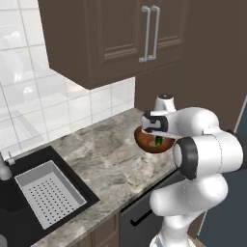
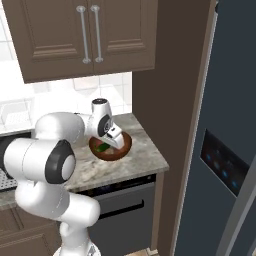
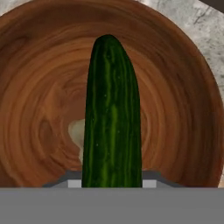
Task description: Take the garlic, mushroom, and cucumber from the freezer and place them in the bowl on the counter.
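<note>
Your end effector (image 3: 112, 181) is clenched on the dark green smooth cucumber (image 3: 111, 118), holding it by the near end, with the free end pointing down into the round reddish-brown wooden bowl (image 3: 39, 87). The bowl sits on the grey-beige marbled stone surface (image 1: 103, 157) near its right edge, beside the tall slate-blue freezer (image 2: 225, 145). A pale patch shows on the bowl floor beside the cucumber — too hidden to name. Expect the cucumber to be stiff, light and slick-skinned, so it could roll or slide on release. An end grip lets it swing — a mid-body hold would be steadier.
</note>
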You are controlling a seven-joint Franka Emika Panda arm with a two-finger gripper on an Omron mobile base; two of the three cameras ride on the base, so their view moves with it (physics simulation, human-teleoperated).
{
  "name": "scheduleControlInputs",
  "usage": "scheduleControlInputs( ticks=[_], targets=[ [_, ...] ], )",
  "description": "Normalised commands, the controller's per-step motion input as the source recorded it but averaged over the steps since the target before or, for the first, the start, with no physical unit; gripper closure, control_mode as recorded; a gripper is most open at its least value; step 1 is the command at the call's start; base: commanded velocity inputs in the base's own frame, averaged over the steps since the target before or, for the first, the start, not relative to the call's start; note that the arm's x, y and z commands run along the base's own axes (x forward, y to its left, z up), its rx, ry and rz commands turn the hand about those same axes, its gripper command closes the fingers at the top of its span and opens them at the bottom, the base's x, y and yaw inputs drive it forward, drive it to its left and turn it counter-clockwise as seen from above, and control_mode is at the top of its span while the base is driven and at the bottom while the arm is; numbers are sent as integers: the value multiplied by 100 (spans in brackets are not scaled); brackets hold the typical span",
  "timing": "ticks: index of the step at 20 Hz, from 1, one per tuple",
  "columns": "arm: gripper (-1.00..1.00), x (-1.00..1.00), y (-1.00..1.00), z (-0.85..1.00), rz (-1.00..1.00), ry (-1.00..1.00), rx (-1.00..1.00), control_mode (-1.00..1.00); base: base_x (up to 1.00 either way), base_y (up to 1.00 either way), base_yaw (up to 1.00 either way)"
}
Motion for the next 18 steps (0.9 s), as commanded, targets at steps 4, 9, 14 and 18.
scheduleControlInputs(
  ticks=[4,9,14,18],
  targets=[
    [100,32,0,-23,0,3,0,-100,0,0,0],
    [100,32,0,-25,0,5,0,-100,0,0,0],
    [100,32,0,-25,0,6,0,-100,0,0,0],
    [-100,25,0,-21,0,7,0,-100,0,0,0]
  ],
)
